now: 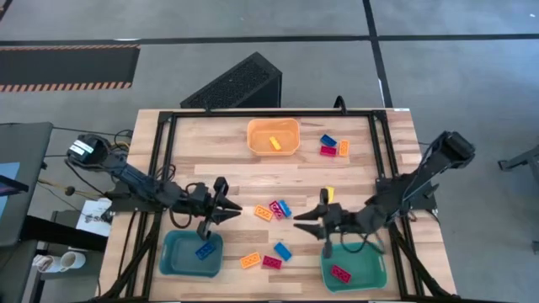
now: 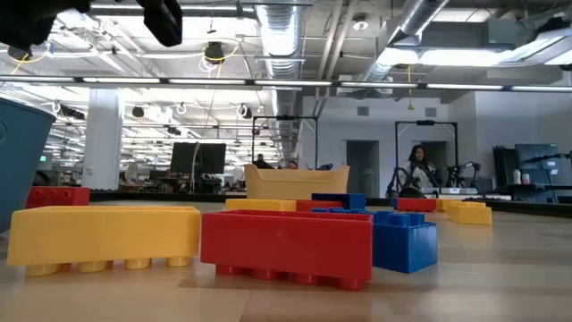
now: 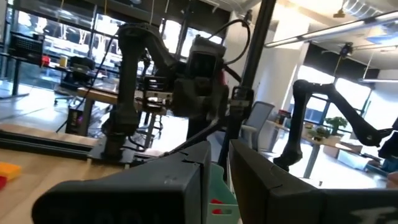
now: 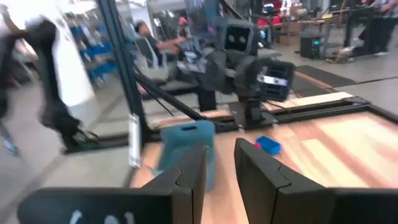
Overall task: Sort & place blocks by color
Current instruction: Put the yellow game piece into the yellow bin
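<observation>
Both grippers hang over the table's middle, tips facing each other, and touch nothing. My left gripper (image 1: 234, 210) (image 3: 221, 180) has its fingers nearly together, with only a slit between them. My right gripper (image 1: 300, 220) (image 4: 221, 168) stands a little open and empty. Between them an orange block (image 1: 263, 212), a red block (image 1: 274, 209) and a blue block (image 1: 285, 207) lie flat on the wood. A yellow block (image 1: 328, 195) lies beside my right gripper. Nearer the front edge lie another orange block (image 1: 250, 261), red block (image 1: 271, 263) and blue block (image 1: 282, 250).
The orange bin (image 1: 290, 147) at the far middle holds a yellow block (image 1: 274, 143). The left teal bin (image 1: 173, 252) holds a blue block (image 1: 204, 250); the right teal bin (image 1: 370, 268) holds a red block (image 1: 340, 273). Three blocks (image 1: 331, 146) lie far right. A black frame (image 1: 160, 168) rims the table.
</observation>
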You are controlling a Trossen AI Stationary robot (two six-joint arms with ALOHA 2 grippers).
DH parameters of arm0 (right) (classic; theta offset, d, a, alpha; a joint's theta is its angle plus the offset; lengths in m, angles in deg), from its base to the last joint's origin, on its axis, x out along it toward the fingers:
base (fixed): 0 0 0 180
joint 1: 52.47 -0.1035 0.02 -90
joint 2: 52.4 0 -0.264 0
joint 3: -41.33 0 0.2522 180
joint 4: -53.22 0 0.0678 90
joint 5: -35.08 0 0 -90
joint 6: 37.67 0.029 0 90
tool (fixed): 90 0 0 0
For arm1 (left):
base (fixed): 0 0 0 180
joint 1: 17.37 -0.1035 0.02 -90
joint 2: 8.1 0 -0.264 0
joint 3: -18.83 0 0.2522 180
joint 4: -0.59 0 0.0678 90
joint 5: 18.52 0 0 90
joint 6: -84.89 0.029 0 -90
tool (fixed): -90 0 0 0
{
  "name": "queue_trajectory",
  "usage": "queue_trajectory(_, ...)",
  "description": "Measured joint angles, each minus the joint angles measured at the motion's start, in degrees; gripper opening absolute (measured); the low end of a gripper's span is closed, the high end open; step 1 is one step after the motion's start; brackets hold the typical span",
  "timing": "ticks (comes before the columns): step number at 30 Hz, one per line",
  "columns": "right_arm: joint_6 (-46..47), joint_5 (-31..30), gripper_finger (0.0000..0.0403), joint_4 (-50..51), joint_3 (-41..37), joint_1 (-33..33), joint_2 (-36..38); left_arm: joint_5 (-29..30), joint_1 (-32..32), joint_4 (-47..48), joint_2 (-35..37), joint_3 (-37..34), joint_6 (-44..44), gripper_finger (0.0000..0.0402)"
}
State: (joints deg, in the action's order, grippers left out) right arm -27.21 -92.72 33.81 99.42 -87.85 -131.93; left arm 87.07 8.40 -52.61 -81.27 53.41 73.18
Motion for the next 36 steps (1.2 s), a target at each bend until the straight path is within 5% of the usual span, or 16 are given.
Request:
queue_trajectory(7, -2.7, 1.9, 0.0131, 4.0, 5.1, 4.5, -6.8, 7.1, 4.0, 2.0, 0.0, 0.0, -1.2, 0.0044)
queue_trajectory(18, 5.6, 15.5, 0.0272, 17.1, 7.8, 17.3, -9.3, 17.0, 7.9, 0.8, 0.1, 0.0, 4.3, 0.0044)
queue_trajectory(29, 6.2, 17.1, 0.0282, 18.1, 15.3, 16.7, -18.3, 13.5, 7.3, -1.4, 6.6, 0.1, 14.0, 0.0042)
queue_trajectory(36, 6.8, 17.0, 0.0282, 35.9, 27.8, 18.5, -26.9, 12.5, 7.2, 7.5, 12.4, 0.2, 11.6, 0.0008)
